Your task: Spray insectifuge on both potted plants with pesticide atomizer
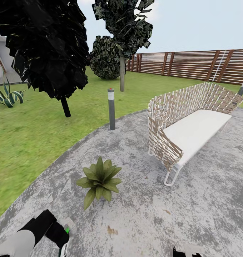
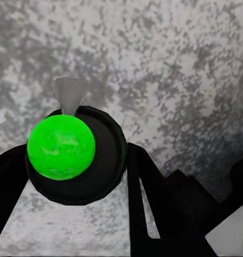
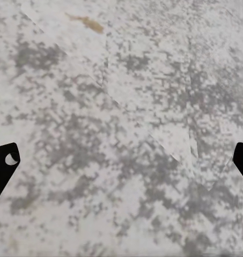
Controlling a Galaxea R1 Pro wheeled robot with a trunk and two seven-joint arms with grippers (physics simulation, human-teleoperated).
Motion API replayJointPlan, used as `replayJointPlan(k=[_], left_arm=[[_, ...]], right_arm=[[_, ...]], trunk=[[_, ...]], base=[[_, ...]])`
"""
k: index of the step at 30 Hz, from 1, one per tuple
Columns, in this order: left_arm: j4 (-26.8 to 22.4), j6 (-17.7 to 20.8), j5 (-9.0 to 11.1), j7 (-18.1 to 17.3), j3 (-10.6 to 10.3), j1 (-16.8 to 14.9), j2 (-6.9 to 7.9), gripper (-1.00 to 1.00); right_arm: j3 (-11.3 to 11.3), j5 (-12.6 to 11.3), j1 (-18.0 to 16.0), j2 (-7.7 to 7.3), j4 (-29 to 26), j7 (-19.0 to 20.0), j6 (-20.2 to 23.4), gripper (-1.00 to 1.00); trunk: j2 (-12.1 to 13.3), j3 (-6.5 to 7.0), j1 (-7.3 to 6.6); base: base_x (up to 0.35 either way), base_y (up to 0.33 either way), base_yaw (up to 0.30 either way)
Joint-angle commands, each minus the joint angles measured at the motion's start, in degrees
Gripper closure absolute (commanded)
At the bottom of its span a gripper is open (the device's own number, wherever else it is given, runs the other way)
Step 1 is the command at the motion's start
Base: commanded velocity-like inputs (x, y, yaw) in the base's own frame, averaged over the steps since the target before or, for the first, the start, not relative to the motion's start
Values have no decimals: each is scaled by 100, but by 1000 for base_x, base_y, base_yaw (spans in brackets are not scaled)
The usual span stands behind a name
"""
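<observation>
Seen from the robot's head, a round grey stone patio fills the lower half of the picture, with green lawn curving around it from 8 to 11 o'clock.

One potted plant, a low rosette of pointed green leaves, sits on the stone just below centre, at about 6 to 7 o'clock. Its pot is hidden by the leaves.

The left arm enters from the 7 o'clock corner, a white forearm ending in a black wrist, reaching up and inward toward the plant but stopping well short of it. The left gripper points down at the stone. In the left wrist view its black fingers sit on either side of the pesticide atomizer, seen from above as a dark round bottle with a bright green top and a grey nozzle. The jaws appear clamped on it.

The right gripper just shows at the bottom edge near 5 o'clock. In the right wrist view its fingertips sit at opposite edges, wide apart, with bare speckled stone between them.

A grey bollard lamp stands at the patio's rim near 12 o'clock. A woven bench with a white cushion stands at 3 o'clock. Dark trees rise at 10 to 12 o'clock, and a slatted brown fence runs along 2 o'clock.
</observation>
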Motion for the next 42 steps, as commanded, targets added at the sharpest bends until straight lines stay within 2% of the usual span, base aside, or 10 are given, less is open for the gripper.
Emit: replayJointPlan(k=[1, 5, 9, 12, 16, 19, 26, 35, 40, 42], left_arm=[[-12, 336, -23, -112, 43, -26, -15, 100], [-201, 1078, -118, -820, -34, -166, -45, 100], [-393, 1459, -533, -1794, -286, -566, -63, 100], [-604, 1874, -703, -2131, -323, -889, -76, 100], [-747, 1979, -743, -2199, -330, -1152, -113, 100], [-758, 1996, -790, -2206, -336, -1287, -247, 100], [-766, 2137, -1222, -2207, -331, -1318, -387, 100], [-767, 2148, -1264, -2207, -338, -1321, -650, 100], [-774, 2171, -1271, -2207, -358, -1394, -687, 100], [-769, 2403, -1255, -2209, -369, -1519, -695, 100]], right_arm=[[-34, 50, -5, 1, 8, -16, -16, -100], [-34, 41, -5, 0, 8, -13, -14, -100], [-36, 40, -5, -6, 8, -15, -20, -100], [-34, 40, -5, -8, 8, -22, -22, -100], [-35, 40, -5, -8, 13, -17, -23, -100], [-32, 40, -5, -9, 9, -19, -23, -100], [-30, 40, -5, -1, 8, -19, -23, -100], [-29, 40, -4, 4, 8, -24, -23, -100], [-29, 40, -5, 7, 12, -24, -23, -100], [-29, 40, -5, 8, 13, -24, -23, -100]], trunk=[[-2, -5, -1], [-2, -5, -1], [-2, -5, -1], [-2, -5, -1], [-2, -5, -1], [-2, -5, -1], [-2, -5, -1], [-2, -5, -1], [-2, -5, -1], [-2, -5, -1]], base=[[0, 0, 0], [0, 0, 0], [0, 0, 0], [0, 0, 0], [0, 0, 0], [0, 0, 0], [37, -169, 0], [237, -144, 0], [69, -2, 0], [5, 0, 0]])
